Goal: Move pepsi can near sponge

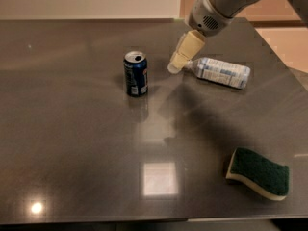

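Note:
The pepsi can (136,74) stands upright on the dark grey table (72,129), left of centre, dark blue with a silver opened top. The sponge (259,173) lies flat at the front right, dark green top over a pale yellow layer. My gripper (177,64) hangs from the arm coming in at the top right. Its cream-coloured tip sits above the table a little to the right of the can, apart from it and holding nothing. It covers the cap end of the water bottle.
A clear plastic water bottle (222,71) with a white label lies on its side right of the gripper. The table's right edge (284,66) runs diagonally behind it. Ceiling lights reflect on the table top near the front.

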`<state>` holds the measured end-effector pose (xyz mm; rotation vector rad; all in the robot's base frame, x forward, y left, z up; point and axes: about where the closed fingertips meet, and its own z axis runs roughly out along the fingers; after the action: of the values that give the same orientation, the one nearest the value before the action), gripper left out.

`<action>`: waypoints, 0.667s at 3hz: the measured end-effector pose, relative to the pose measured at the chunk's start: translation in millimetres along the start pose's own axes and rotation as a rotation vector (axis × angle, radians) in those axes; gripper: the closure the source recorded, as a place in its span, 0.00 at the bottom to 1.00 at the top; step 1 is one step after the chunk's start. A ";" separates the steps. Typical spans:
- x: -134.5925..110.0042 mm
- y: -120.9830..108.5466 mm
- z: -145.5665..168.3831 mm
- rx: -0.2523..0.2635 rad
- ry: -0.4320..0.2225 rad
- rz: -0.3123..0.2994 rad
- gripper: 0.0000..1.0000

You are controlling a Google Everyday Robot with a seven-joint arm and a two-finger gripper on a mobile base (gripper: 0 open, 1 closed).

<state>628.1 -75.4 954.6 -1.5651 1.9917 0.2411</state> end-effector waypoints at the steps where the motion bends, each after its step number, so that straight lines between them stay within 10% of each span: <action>1: -22.0 4.2 29.6 -0.035 -0.019 -0.016 0.00; 2: -37.5 8.2 54.2 -0.058 -0.014 -0.037 0.00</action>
<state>643.6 -15.9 929.5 -1.6305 1.9589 0.2966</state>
